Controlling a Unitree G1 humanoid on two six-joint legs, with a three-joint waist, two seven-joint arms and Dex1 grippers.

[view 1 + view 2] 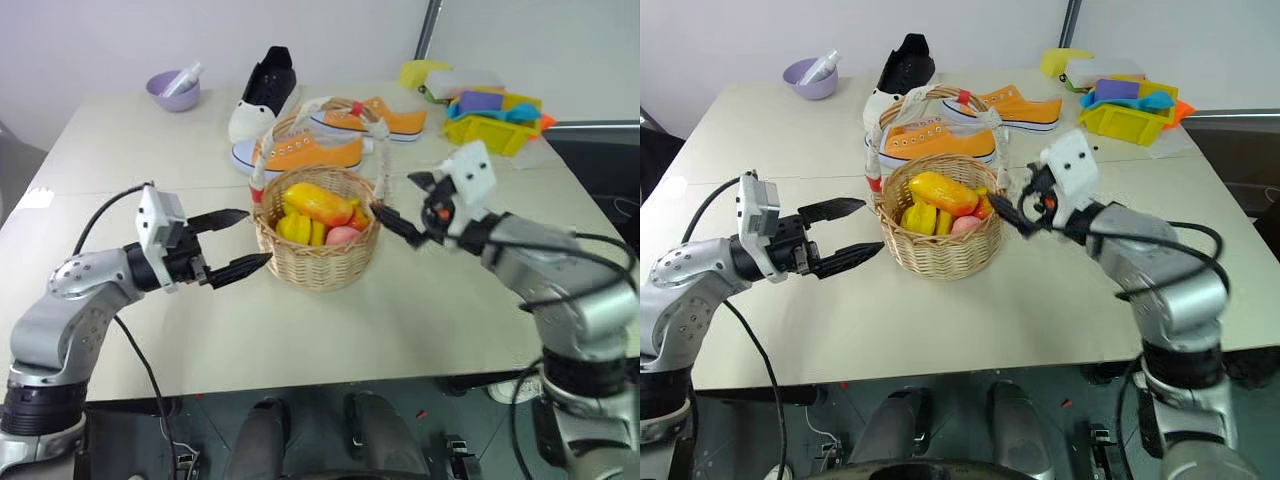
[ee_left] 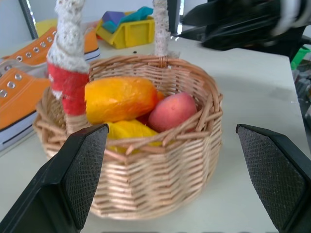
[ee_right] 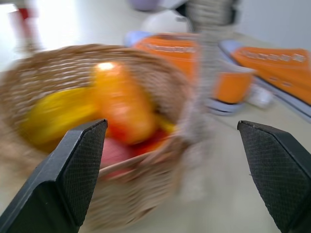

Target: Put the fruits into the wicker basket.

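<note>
Fruits: your mango (image 1: pixel 318 203) and peach (image 1: pixel 342 235) lie inside the wicker basket (image 1: pixel 318 262) at mid-bench | left pincer (image 1: pixel 232 244): fingers apart, empty, beside basket | right pincer (image 1: pixel 400 204): fingers apart, empty, at basket's other side

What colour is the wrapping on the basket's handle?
White with a red band on the round tan wicker basket's handle, clearest in the left wrist view.

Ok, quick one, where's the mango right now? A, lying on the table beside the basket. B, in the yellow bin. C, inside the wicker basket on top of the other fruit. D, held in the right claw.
C: the mango lies inside the wicker basket, on the yellow fruit beside the peach, and both claws are open and empty.
</note>
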